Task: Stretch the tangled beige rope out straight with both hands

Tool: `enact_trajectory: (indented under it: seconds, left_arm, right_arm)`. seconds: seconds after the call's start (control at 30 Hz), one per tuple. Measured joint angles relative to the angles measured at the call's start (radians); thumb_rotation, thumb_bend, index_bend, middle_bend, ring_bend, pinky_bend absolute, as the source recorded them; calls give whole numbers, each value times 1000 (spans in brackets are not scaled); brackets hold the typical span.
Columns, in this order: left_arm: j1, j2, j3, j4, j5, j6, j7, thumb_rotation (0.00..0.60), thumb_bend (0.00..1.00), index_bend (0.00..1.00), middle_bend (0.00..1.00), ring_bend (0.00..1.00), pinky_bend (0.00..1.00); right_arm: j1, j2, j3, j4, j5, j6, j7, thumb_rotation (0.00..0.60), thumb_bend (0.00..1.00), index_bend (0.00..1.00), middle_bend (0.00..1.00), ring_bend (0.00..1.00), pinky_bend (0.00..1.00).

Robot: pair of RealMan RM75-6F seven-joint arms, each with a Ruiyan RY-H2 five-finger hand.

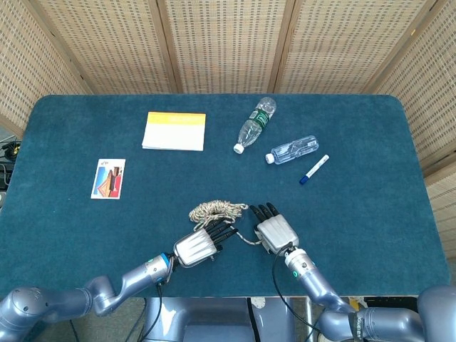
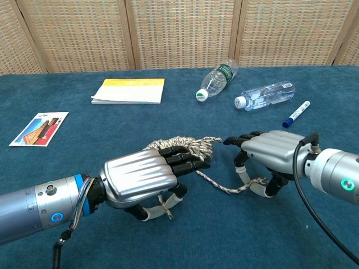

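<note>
The beige rope [image 1: 216, 210] lies in a tangled pile on the blue table, just beyond both hands; in the chest view the rope [image 2: 185, 147] sits behind the fingers of my left hand. My left hand [image 1: 199, 246] [image 2: 147, 180] is palm down at the pile's near side, with a short rope end pinched under its thumb. A loose strand [image 2: 224, 188] runs from the pile to my right hand [image 1: 274, 230] [image 2: 268, 152], which pinches it between thumb and finger, the other fingers pointing at the pile.
A yellow-and-white notepad [image 1: 174, 130] and a picture card [image 1: 108, 178] lie at the far left. Two plastic bottles [image 1: 255, 123] [image 1: 293, 149] and a blue marker [image 1: 313, 169] lie at the back right. The table's front edge is close behind both hands.
</note>
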State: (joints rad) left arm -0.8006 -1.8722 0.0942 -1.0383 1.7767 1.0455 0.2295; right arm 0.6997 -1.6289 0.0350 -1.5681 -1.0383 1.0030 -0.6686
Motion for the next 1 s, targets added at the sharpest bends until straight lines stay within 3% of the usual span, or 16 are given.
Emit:
enact_trajectory:
  seconds: [0.3,0.77,1.0]
  left_arm:
    - [4,69,-10,-68,0,36,7,600,496,742,0,0,0]
    - [57,281,-1,-192,-10,119,23,600,506,755,0,0,0]
    - [103,376,-6,-177,-31,182,-17,600,517,761,0,0,0]
  right_arm:
    - [-10,19,1,-14,-23,16,17,600,488,647,0,0,0]
    - [-29,62,14,8,-55,75,-3,600,488,650,0,0,0]
    - [-45,95,32,31,-32,89,0,600,488,657,0,0,0]
